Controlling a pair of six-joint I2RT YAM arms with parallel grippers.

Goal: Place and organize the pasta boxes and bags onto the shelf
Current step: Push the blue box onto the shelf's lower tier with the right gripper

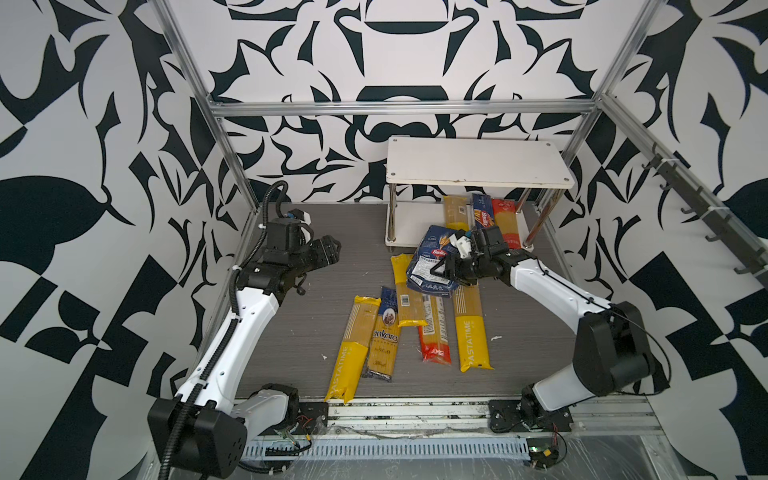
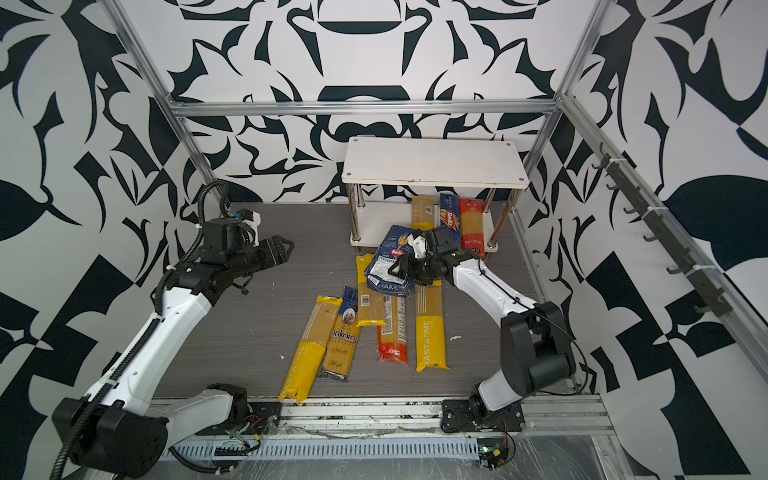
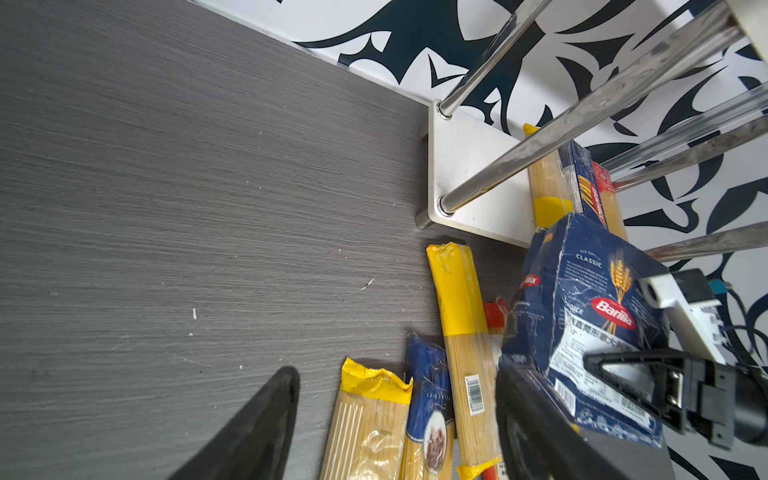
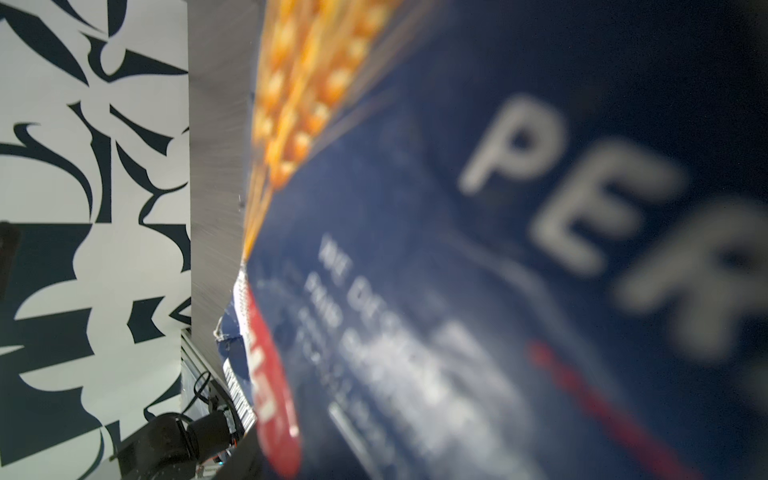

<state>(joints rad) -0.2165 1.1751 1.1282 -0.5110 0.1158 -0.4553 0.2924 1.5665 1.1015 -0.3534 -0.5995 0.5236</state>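
Nearest the front of the grey tabletop (image 1: 299,340), five bags were seen lying lengthways in a loose fan: a PASTATIME bag (image 1: 347,353), an ankara bag (image 1: 384,332) just beside it, a yellow-ended bag (image 1: 408,291), a red-ended bag (image 1: 434,332) and a second PASTATIME bag (image 1: 471,328). None was touched by either arm, so they were judged to be awaiting their turn

To the left, the left fingers (image 3: 266,415) were held apart with nothing between them, above bare tabletop and well apart from the pile. This was probably to keep the way free for the other arm

Farther in, the wide Barilla box (image 1: 434,243) was clamped by the right fingers (image 1: 435,270). One finger was pressed on the labelled face and the other was hidden behind the box. The box was held raised and tilted over the far ends of the bags, just in front of the shelf (image 1: 478,162), a hold judged suited to carrying it there. The cardboard was dark navy, visibly creased and dented, with a red oval logo, a wheat-ear picture, the word CLASSIC and a white label with a barcode. In the right wrist view it was a blurred blue surface with the wheat, large letters and red logo showing

Farthest back, on the lower board (image 1: 409,224), a yellow-tipped bag (image 1: 455,214), a narrow spaghetti box (image 1: 482,212) and a red-printed bag (image 1: 505,226) were laid side by side towards the right. Bare white was left at the other end, seemingly as room for more
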